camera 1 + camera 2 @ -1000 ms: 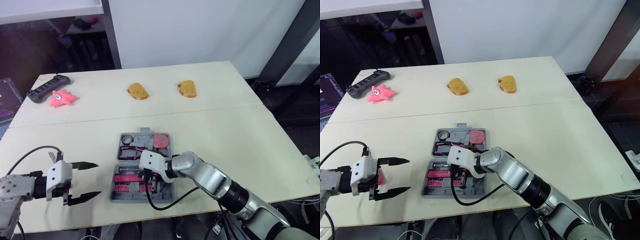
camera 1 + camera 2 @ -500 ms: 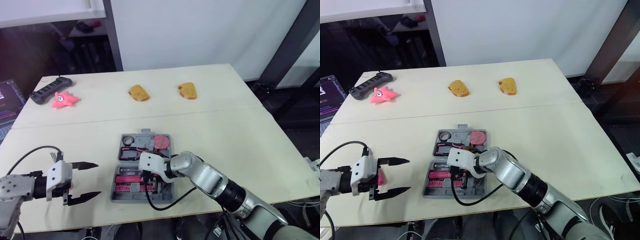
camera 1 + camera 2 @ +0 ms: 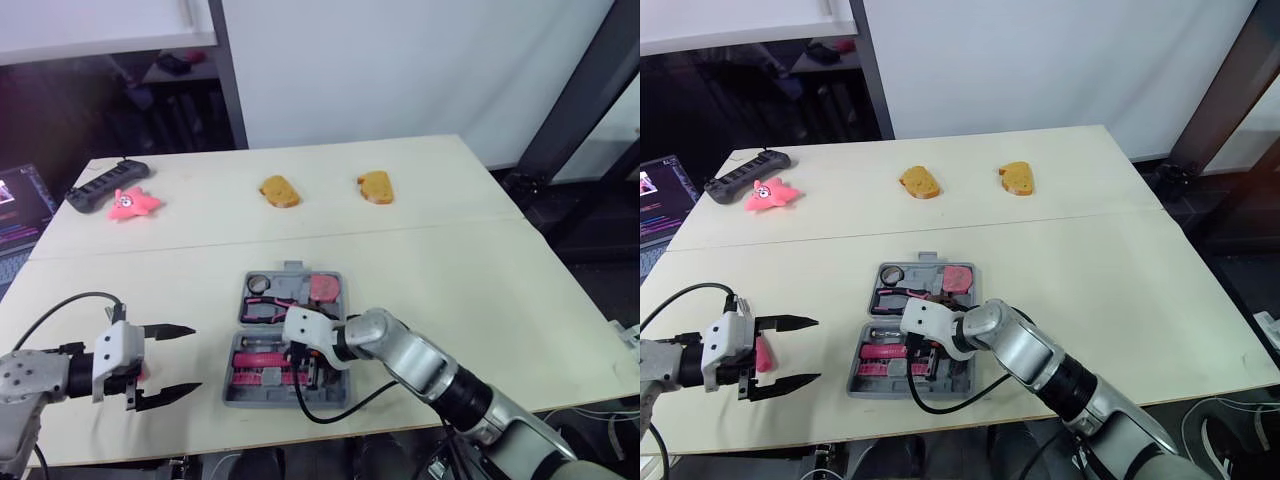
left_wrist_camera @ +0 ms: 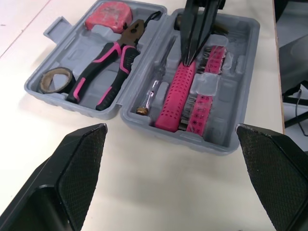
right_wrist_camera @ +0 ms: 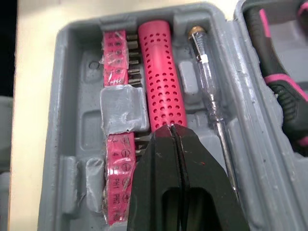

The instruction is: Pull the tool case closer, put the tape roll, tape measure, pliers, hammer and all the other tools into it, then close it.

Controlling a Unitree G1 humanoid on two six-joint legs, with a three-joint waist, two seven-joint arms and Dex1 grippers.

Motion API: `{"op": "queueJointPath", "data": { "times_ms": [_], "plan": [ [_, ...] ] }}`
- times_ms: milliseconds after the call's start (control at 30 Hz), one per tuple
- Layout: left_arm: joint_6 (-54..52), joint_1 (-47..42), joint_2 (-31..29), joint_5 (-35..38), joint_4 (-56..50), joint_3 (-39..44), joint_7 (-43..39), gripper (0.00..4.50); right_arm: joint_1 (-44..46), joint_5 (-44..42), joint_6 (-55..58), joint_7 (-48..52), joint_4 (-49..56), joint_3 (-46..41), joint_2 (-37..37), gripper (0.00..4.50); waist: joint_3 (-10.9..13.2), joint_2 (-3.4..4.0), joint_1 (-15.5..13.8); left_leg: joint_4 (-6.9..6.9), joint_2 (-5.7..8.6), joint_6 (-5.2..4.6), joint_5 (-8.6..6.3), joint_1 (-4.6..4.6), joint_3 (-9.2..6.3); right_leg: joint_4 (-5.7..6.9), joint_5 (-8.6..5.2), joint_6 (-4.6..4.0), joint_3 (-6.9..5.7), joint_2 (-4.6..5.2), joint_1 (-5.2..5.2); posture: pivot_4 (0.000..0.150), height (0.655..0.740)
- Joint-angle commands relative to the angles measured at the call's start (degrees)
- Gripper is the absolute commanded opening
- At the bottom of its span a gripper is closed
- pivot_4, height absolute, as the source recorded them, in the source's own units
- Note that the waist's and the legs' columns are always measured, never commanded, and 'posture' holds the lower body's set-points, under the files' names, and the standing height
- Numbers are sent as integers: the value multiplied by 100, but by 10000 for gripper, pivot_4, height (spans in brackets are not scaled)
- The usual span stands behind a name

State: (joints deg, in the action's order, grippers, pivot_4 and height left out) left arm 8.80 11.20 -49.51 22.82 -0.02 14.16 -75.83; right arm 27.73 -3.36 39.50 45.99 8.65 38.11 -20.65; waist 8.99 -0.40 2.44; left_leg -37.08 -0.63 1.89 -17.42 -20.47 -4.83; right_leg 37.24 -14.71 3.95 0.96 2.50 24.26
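Note:
The grey tool case [image 3: 238, 398] lies open near the table's front edge. Its far half holds the tape roll [image 4: 56, 80], the pink-handled pliers [image 4: 107, 62] and the red tape measure [image 4: 108, 10]. In the near half lie a pink perforated tool handle [image 5: 161, 72], pink bit strips [image 5: 117, 53] and a clear tester screwdriver [image 5: 209, 77]. My right gripper [image 3: 312, 372] is shut, tips down on the end of the pink handle, with nothing between the fingers. My left gripper [image 3: 190, 358] hangs open above the table left of the case, apart from it.
Two bread pieces [image 3: 277, 190] [image 3: 376, 186] lie on the far half of the table. At the far left sit a pink star toy [image 3: 131, 202] and a black controller [image 3: 97, 184]. A laptop screen [image 3: 15, 200] shows past the left edge.
The head camera has tilted, so the whole scene sits slightly lower. Neither gripper has visibly moved relative to the case.

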Motion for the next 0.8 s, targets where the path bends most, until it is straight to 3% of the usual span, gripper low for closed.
{"op": "queueJointPath", "data": {
  "times_ms": [33, 300, 600, 700, 800],
  "plan": [
    [8, -68, -23, -56, 61, -15, 49, 45000, -157, -403, -323, 278, 1025, -766, -355, 215, 14, -1, -1, 0, 0, 0, 0, -1, 0, 0, 0, 0, 0, 0, 1, 1500, 7400],
    [-8, -219, 56, -65, 232, -70, 183, 45000, -785, -889, 112, 398, 1892, -1800, -1251, 215, 27, -13, 6, 1, -2, 0, 0, 0, 2, -2, 0, -1, 1, -2, 1, 1500, 7400],
    [-95, -326, -199, 52, 831, 408, 214, 45000, -2534, -2070, 450, 707, 2700, -4484, -2330, 215, 56, -33, -37, 1, -6, 0, 0, -1, 5, -6, -2, -2, 3, -5, -1, 1500, 7400],
    [-38, -320, -421, 40, 1381, 753, 183, 45000, -3417, -2291, 471, 896, 2650, -5505, -2625, 8227, 69, -43, -69, 2, -6, -2, -1, -2, 6, -7, -5, -1, 3, -6, -1, 1500, 7400],
    [223, -279, -717, -100, 2335, 1130, 166, 45000, -4451, -2277, 335, 1097, 2574, -6585, -2721, 23344, 73, -47, -86, 2, -6, -3, -1, 0, 11, -7, -6, -1, 5, -7, -1, 1500, 7400]
  ]
}}
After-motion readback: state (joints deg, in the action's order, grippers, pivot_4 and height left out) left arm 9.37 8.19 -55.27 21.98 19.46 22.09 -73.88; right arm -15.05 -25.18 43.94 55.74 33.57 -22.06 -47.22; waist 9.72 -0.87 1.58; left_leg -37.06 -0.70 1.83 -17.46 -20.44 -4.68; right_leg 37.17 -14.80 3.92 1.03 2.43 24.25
